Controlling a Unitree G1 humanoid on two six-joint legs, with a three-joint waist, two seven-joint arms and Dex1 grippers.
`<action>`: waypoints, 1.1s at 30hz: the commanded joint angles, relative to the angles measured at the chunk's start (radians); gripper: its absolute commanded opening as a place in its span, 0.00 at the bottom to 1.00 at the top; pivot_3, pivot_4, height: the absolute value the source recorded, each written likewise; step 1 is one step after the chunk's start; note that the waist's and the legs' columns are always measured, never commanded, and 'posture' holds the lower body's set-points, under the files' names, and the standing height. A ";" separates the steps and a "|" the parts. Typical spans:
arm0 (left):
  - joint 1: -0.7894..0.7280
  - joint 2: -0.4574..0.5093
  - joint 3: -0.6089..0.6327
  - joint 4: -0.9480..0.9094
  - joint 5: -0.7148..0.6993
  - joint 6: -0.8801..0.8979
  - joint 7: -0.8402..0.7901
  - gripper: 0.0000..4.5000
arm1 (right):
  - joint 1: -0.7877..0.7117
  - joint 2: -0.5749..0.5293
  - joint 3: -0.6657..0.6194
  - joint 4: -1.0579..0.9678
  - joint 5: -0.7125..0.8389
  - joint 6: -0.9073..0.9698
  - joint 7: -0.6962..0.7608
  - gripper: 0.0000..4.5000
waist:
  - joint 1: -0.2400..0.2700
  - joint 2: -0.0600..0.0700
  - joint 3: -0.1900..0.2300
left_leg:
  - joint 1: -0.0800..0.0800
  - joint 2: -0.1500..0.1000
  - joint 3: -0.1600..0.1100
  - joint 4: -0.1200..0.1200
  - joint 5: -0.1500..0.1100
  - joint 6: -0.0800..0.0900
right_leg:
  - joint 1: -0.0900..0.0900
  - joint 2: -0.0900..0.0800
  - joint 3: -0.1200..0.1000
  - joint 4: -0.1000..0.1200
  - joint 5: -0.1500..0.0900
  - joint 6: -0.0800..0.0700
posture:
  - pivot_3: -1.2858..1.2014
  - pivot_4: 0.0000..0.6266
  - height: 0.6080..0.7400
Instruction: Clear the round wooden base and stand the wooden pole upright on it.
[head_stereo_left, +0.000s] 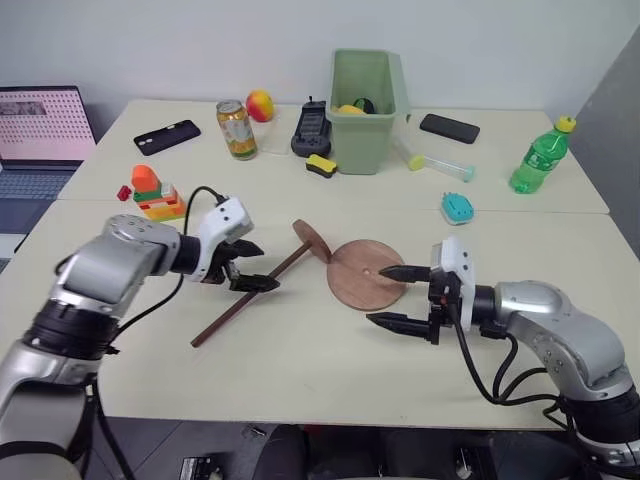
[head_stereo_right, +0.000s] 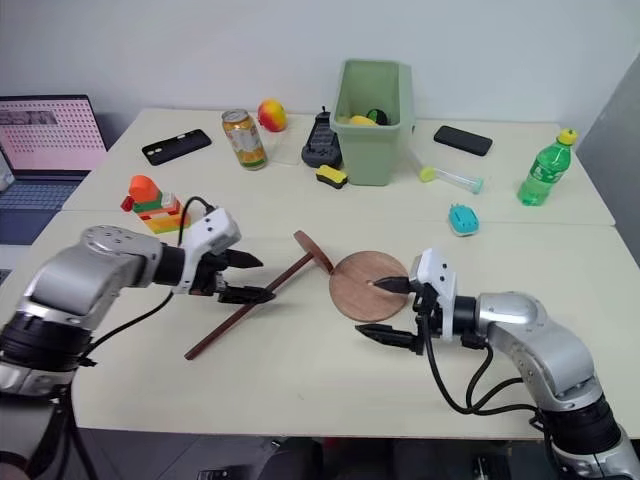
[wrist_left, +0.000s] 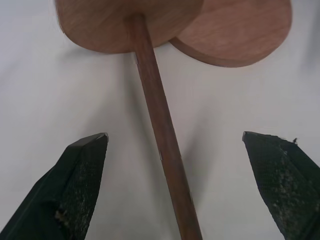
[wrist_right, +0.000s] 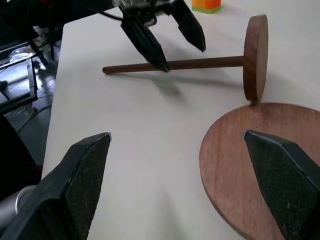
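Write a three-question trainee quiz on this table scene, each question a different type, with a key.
1. True or false: the wooden pole stands upright on the round wooden base.
2. Which hand has the pole between its open fingers? A. left hand B. right hand
3. Fill in: the disc fixed to the pole's end lies beside the base's ____.

Key: 1. False, it lies on the table. 2. A. 3. Edge.
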 joint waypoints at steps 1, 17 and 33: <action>-0.053 -0.025 -0.026 0.062 0.068 -0.057 -0.029 1.00 | 0.024 -0.001 -0.023 -0.090 0.030 0.016 -0.043 0.99 | -0.003 0.000 0.000 | 0.000 0.000 0.000 0.000 0.000 0.000 | 0.000 0.000 0.000 0.000 0.000 0.000 | 0.52 0.24 1.00; -0.097 -0.064 -0.025 0.134 0.141 -0.074 -0.135 0.41 | 0.011 -0.006 -0.066 -0.056 0.049 0.019 -0.110 1.00 | -0.003 0.000 0.000 | 0.000 0.000 -0.002 0.000 0.000 0.000 | 0.000 0.001 0.000 0.001 0.000 0.000 | 0.52 0.24 1.00; -0.135 -0.072 0.186 0.183 0.092 -0.058 -0.014 0.06 | -0.007 -0.037 -0.098 -0.035 0.074 0.026 -0.085 1.00 | -0.002 0.000 0.000 | 0.000 0.001 -0.006 0.001 0.000 0.000 | 0.001 0.000 0.000 0.001 0.000 0.000 | 0.52 0.24 1.00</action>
